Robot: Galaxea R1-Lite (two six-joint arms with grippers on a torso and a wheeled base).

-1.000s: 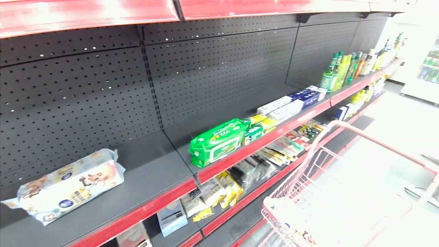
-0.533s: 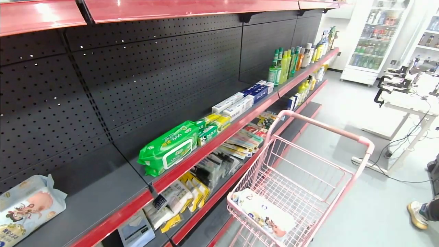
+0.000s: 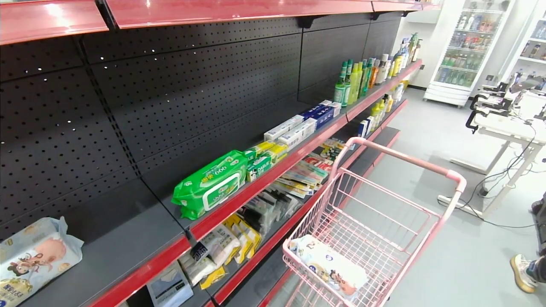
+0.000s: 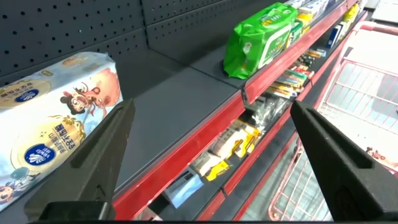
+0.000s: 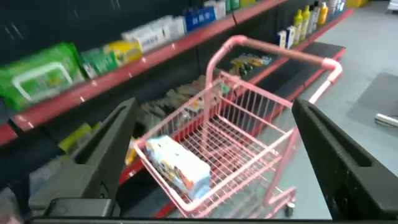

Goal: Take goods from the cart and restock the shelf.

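Note:
A pink wire cart [image 3: 401, 155] stands in front of the shelf [image 3: 149, 268]. One pale pack of wipes with cartoon print [image 3: 328, 266] lies in its basket. A matching cartoon pack [image 3: 34, 256] lies on the dark shelf board at the left, and a green wipes pack [image 3: 211, 183] lies further right. My left gripper [image 4: 214, 168] is open in front of the shelf. My right gripper [image 5: 217, 168] is open short of the cart [image 5: 280, 56], pointing towards it.
Boxed toothpaste [image 3: 294, 130] and green bottles [image 3: 354, 81] line the shelf to the right. Lower shelves hold hanging packets [image 3: 239, 238]. A glass-door fridge [image 3: 465, 51] and a white table with cables [image 3: 507, 128] stand across the open grey floor. A person's shoe [image 3: 522, 273] shows at the right edge.
The head camera has swung to the right, so the cart and the room beyond now show in full. In the last half second my right gripper has moved.

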